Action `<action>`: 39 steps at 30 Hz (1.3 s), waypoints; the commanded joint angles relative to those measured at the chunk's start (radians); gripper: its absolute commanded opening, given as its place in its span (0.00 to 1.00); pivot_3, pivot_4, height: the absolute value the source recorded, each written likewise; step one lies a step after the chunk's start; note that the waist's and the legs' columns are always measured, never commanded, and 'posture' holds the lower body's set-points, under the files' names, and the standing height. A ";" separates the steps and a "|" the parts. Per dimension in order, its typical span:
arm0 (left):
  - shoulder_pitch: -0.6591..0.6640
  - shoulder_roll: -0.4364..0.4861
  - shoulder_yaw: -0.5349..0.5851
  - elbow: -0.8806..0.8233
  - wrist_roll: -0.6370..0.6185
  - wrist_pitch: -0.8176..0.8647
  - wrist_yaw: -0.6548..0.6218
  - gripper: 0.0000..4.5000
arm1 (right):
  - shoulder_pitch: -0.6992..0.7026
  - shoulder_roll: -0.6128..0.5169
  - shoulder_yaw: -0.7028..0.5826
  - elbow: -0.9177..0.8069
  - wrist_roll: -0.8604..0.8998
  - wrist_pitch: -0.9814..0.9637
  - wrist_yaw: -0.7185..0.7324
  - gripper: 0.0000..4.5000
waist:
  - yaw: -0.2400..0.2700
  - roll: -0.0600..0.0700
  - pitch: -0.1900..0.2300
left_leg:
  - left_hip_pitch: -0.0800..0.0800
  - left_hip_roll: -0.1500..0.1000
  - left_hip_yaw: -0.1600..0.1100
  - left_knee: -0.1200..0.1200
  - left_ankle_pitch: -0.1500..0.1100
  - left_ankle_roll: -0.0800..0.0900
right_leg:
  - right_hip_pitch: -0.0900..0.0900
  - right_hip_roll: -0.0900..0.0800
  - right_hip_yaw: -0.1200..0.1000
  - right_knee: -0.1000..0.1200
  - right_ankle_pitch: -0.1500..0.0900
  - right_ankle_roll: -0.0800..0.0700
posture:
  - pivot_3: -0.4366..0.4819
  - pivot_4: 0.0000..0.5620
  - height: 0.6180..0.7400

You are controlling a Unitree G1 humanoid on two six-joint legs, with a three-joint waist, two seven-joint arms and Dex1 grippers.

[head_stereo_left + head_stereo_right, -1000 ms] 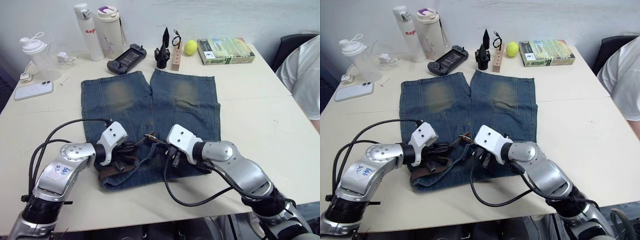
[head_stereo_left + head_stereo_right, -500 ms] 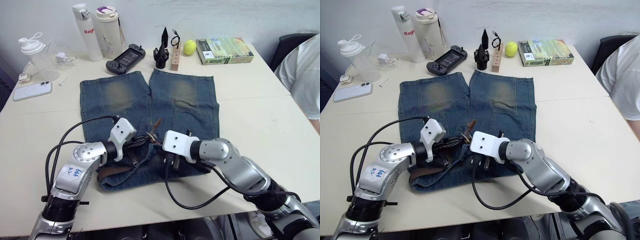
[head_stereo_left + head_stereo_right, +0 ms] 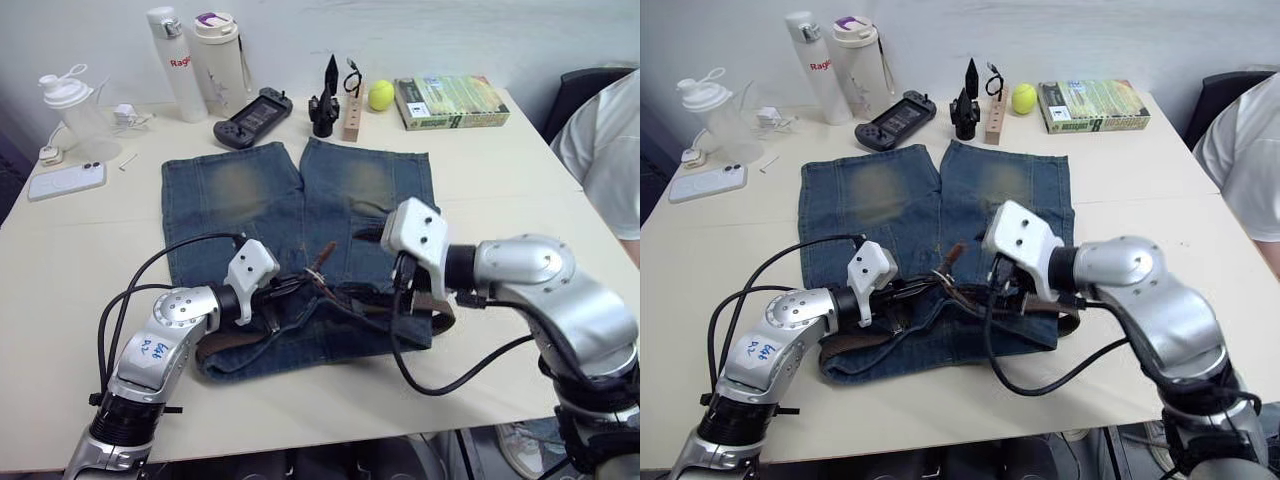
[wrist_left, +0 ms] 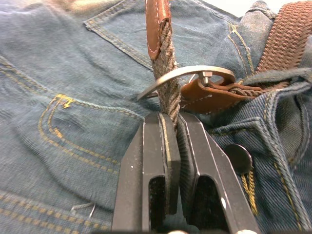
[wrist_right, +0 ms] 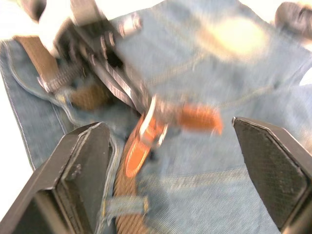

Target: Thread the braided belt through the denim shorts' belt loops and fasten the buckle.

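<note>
- The braided belt point(image 4: 166, 83) lay along the waistband of the denim shorts point(image 3: 300, 200), at the table edge nearest the robot; its woven run showed at the left point(image 3: 225, 345) and right of the waistband.
- The buckle point(image 4: 187, 78) sat at the middle of the waistband, and the belt's free end, with its smooth leather tip, already passed through the silver frame.
- The left gripper point(image 4: 170, 131) was clenched on the woven strap just below the frame, holding the tip raised off the denim.
- The right gripper point(image 5: 165, 146) was released, jaws wide apart, hovering above the buckle and slightly to the right of it.
- Judged step: fastening. Threading through the belt loops appeared largely complete, though individual loops could not be confirmed from the head views.
- Next move, as judged: grasp the strap's leather tip with the right gripper, let go with the left, and seat the prong in the weave. The prong's current position relative to the weave was hard to read.
- Likely obstructions: bunched denim at the fly, and the grippers' own black cables trailing over the waistband.
- Well beyond the shorts' leg hems stood two bottles point(image 3: 190, 60), a game controller point(image 3: 252, 115), a yellow ball point(image 3: 381, 95) and a book point(image 3: 450, 100); a phone point(image 3: 66, 181) lay at the left. None interfered.
- A person's sleeve point(image 3: 605, 150) showed at the right edge.
</note>
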 commanded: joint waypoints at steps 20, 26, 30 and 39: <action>-0.006 0.009 -0.028 -0.010 0.047 -0.066 -0.010 0.00 | -0.087 0.032 0.254 0.498 -0.544 -0.944 0.030 0.40 | 0.003 0.000 0.000 | 0.000 -0.001 0.001 0.002 0.001 0.001 | 0.001 0.001 -0.008 0.000 0.001 0.002 | 0.48 0.27 0.84; -0.014 0.011 -0.024 -0.009 0.052 -0.063 -0.009 0.00 | -0.069 0.049 0.248 0.497 -0.552 -0.933 0.050 0.02 | 0.003 0.000 0.000 | 0.000 -0.001 0.001 0.002 0.001 0.001 | 0.001 0.001 -0.008 0.000 0.001 0.002 | 0.48 0.27 0.84; -0.017 0.010 -0.020 -0.001 0.056 -0.070 -0.006 0.00 | -0.052 0.059 0.237 0.481 -0.552 -0.916 0.058 0.02 | 0.003 0.000 0.000 | 0.000 -0.001 0.001 0.002 0.001 0.001 | 0.001 0.001 -0.008 0.000 0.001 0.002 | 0.48 0.27 0.84; -0.029 -0.020 0.021 0.000 0.006 -0.078 -0.014 0.25 | 0.000 0.073 0.207 0.417 -0.548 -0.849 0.064 0.00 | 0.004 0.000 0.000 | 0.000 -0.001 0.001 0.002 0.001 0.001 | 0.001 0.001 -0.008 0.000 0.001 0.002 | 0.48 0.27 0.84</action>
